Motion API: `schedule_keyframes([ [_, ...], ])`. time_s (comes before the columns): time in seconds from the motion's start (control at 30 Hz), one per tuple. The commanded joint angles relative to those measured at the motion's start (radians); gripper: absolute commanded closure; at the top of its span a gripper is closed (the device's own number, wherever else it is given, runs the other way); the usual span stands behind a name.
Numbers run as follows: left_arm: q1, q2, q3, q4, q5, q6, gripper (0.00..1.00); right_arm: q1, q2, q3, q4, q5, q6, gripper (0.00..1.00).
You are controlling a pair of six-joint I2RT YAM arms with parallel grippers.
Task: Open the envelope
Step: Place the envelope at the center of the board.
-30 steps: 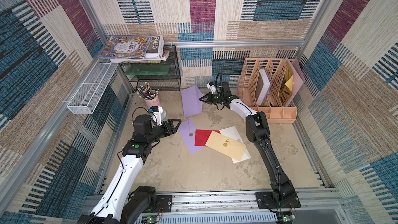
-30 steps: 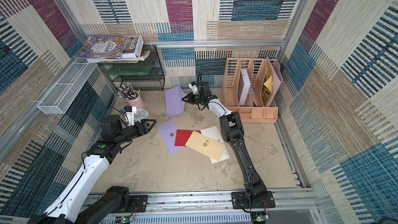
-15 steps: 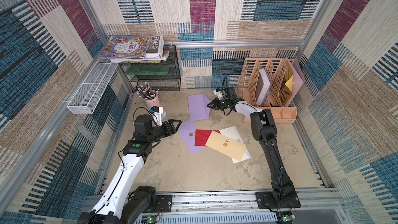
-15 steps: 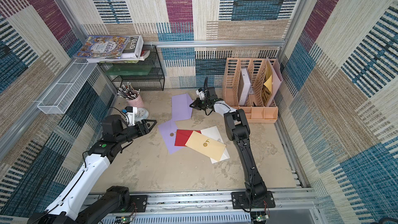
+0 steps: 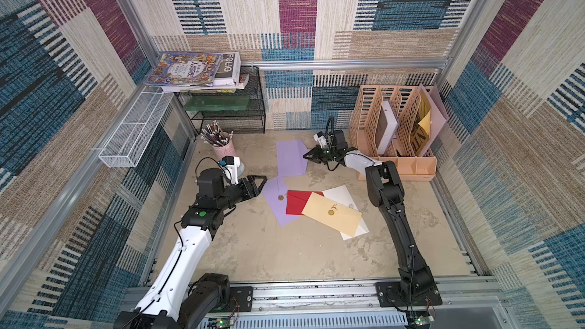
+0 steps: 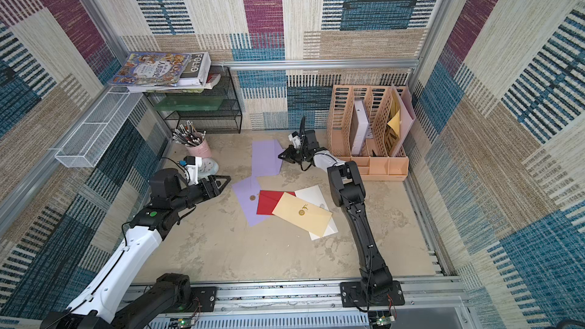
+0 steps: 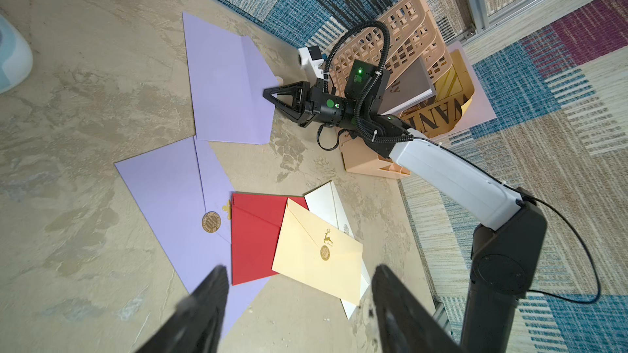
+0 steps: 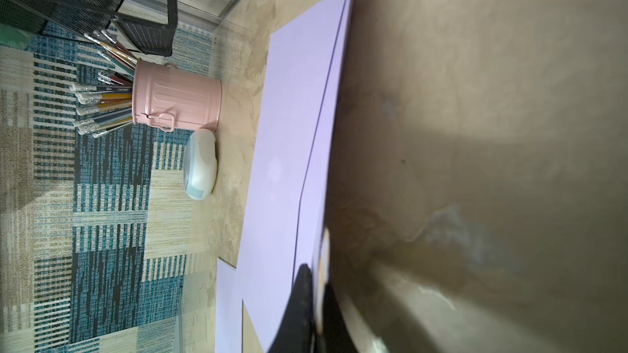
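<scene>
The lavender envelope (image 5: 289,158) lay flat near the back of the table (image 5: 285,254), its pointed flap folded out toward the peach file rack (image 5: 364,115). The right pincer (image 5: 306,155) was low at that point. In the right wrist view its fingers (image 8: 302,300) were closed on the flap's edge, with the paper between them. The left pincer (image 5: 261,185) hung with its jaws wide and nothing in them, just beside a second lavender envelope (image 5: 275,200) closed with a gold seal. Overlapping that one were a red envelope (image 5: 296,200), a cream envelope (image 5: 332,215) with a gold seal, and a white envelope (image 5: 340,193) underneath.

The file rack stood against the back wall, to the right of the open envelope. One slot held a grey-covered book (image 5: 387,128) leaning at a tilt. The slots farther right held a yellow and black magazine (image 5: 418,134), a yellow paper (image 5: 425,121) and a pale pink folder (image 5: 438,112) at the outer end. A pink pot (image 5: 223,151) at the left edge of the table was full of pencils and brushes (image 5: 215,136) with their ends up. A small white and pale blue object (image 8: 200,164) sat just beside it. The black mesh shelf (image 5: 262,99) in the back corner held something flat and green (image 5: 218,102), and a stack of books (image 5: 193,69) lay on top. A white wire basket (image 5: 133,128) hung on the left wall.
</scene>
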Motion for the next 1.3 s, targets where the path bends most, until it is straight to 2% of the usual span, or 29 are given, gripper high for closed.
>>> schedule_keyframes([
  [0.0, 0.001, 0.0, 0.002, 0.016, 0.014, 0.002, 0.31, 0.005, 0.009, 0.012, 0.047, -0.014, 0.036, 0.9],
  [0.13, 0.001, 0.0, 0.001, 0.015, 0.014, 0.004, 0.31, 0.009, -0.006, 0.01, 0.022, 0.004, 0.02, 0.67],
  [0.27, 0.001, -0.005, 0.0, 0.012, 0.009, 0.005, 0.31, 0.01, -0.035, -0.017, 0.012, 0.019, 0.007, 0.66],
  [0.33, 0.001, -0.006, -0.002, 0.012, 0.009, 0.005, 0.31, 0.01, -0.046, -0.03, 0.005, 0.02, 0.004, 0.58],
  [0.67, 0.001, -0.016, -0.004, 0.011, 0.011, 0.002, 0.31, 0.018, -0.185, -0.186, 0.022, 0.068, -0.035, 0.48],
  [0.83, 0.0, -0.022, -0.009, 0.011, 0.01, -0.002, 0.31, 0.021, -0.286, -0.268, -0.04, 0.169, -0.073, 0.42],
  [1.07, 0.001, -0.016, -0.009, 0.013, 0.014, -0.007, 0.31, 0.031, -0.442, -0.415, -0.05, 0.238, -0.117, 0.42],
  [1.17, 0.001, -0.004, -0.016, 0.029, 0.014, -0.017, 0.29, 0.052, -0.521, -0.449, -0.117, 0.3, -0.168, 0.42],
  [1.27, 0.001, 0.026, -0.022, 0.052, 0.07, -0.024, 0.29, 0.076, -0.604, -0.494, -0.196, 0.383, -0.233, 0.43],
])
